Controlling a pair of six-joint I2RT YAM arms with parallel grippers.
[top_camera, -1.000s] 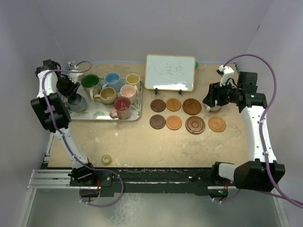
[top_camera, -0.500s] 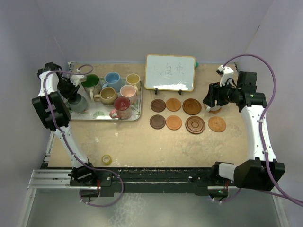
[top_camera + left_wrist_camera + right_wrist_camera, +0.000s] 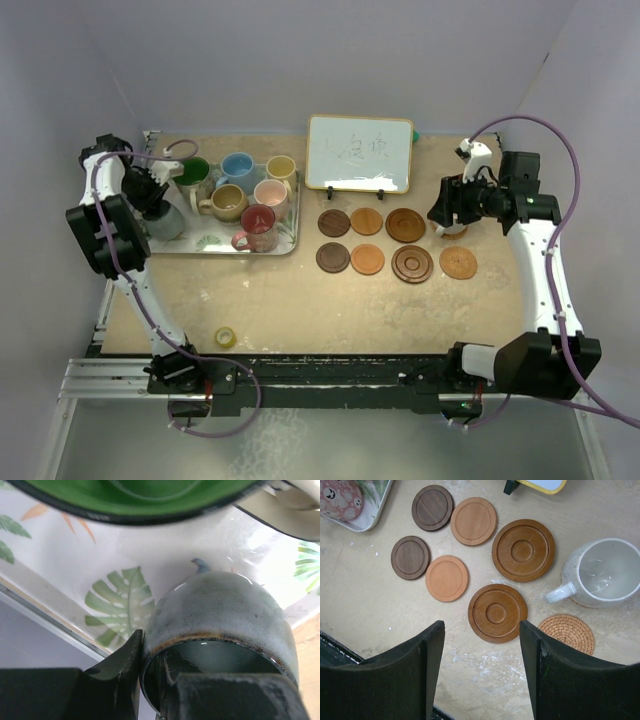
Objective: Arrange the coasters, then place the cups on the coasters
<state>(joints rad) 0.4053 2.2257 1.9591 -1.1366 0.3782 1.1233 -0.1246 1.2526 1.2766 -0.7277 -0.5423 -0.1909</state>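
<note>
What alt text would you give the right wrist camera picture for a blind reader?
The right gripper, jaws open, hangs over six wooden coasters in two rows on a beige table; a white mug stands beside them, a woven coaster near it. A tray's corner shows top left.

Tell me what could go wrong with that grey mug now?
The left gripper pinches only the rim of the grey mug, one finger inside, so the mug could tilt or slip when lifted. The green mug stands very close on the tray; a swinging grey mug might knock it.
</note>
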